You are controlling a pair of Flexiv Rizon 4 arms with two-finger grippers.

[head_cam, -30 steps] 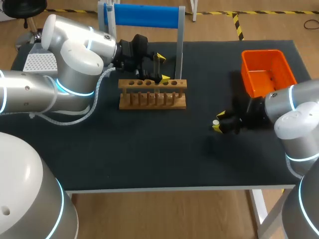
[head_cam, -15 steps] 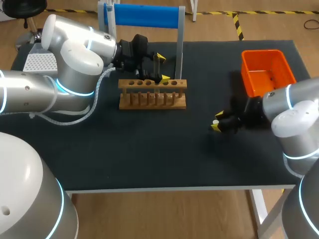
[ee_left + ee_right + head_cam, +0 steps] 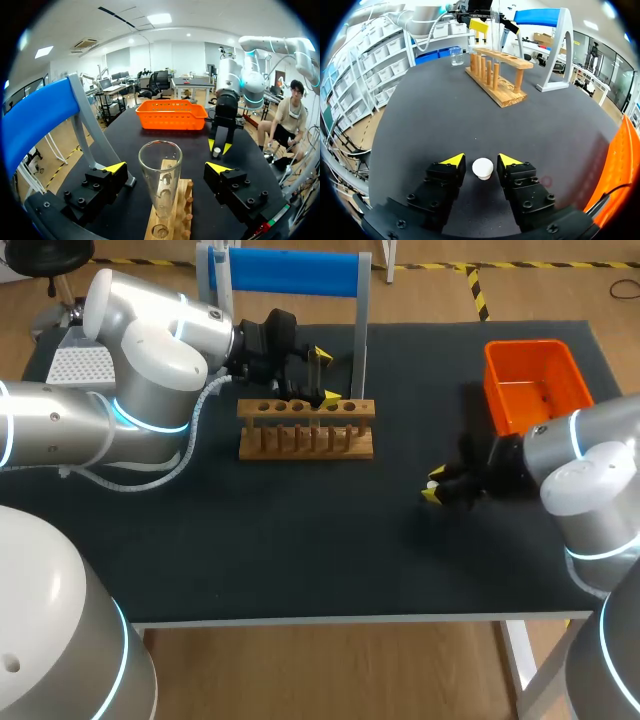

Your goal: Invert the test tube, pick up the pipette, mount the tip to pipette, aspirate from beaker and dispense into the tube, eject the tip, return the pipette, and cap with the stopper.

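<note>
Right tool (image 3: 481, 160) around squat, round white stopper (image 3: 482, 169)

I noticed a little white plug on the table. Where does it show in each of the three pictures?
Head view: the white stopper sits right of the middle, between the right gripper's yellow tips.
Left wrist view: small and far ahead, at the other arm's yellow tips, before the orange basket.
Right wrist view: close up, between its own gripper's open fingers.
Shared landmark: the wooden rack, in all three.
</note>
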